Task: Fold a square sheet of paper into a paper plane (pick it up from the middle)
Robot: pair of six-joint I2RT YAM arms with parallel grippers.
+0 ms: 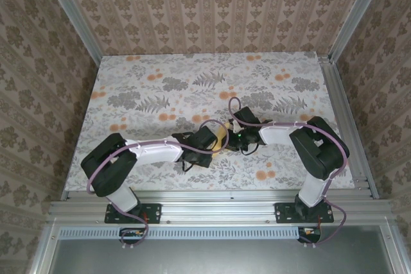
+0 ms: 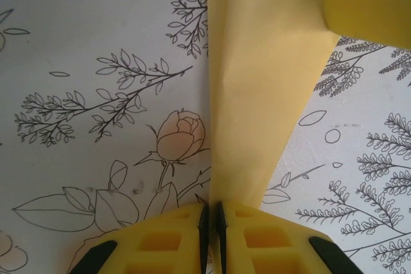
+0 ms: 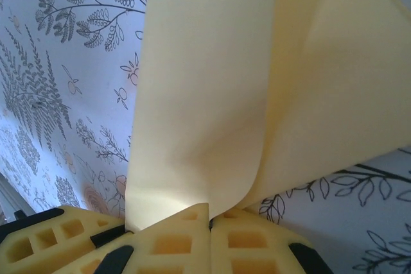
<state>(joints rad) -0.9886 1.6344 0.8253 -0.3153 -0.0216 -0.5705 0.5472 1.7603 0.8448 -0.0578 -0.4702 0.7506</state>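
The pale-yellow sheet of paper (image 1: 221,139) is held up between the two arms over the near middle of the table. In the left wrist view the paper (image 2: 257,94) runs up from my left gripper (image 2: 211,213), whose jaws are partly open around its folded edge. In the right wrist view the paper (image 3: 212,81) curls upward in a bent fold, and my right gripper (image 3: 210,213) is shut on its lower edge. From above, the left gripper (image 1: 215,140) and the right gripper (image 1: 232,139) face each other, nearly touching, with the paper between them.
The table is covered by a floral cloth (image 1: 192,88) with grey ferns and orange flowers. Patterned walls and metal frame posts (image 1: 70,11) enclose it on three sides. Purple cables loop over both arms (image 1: 154,152).
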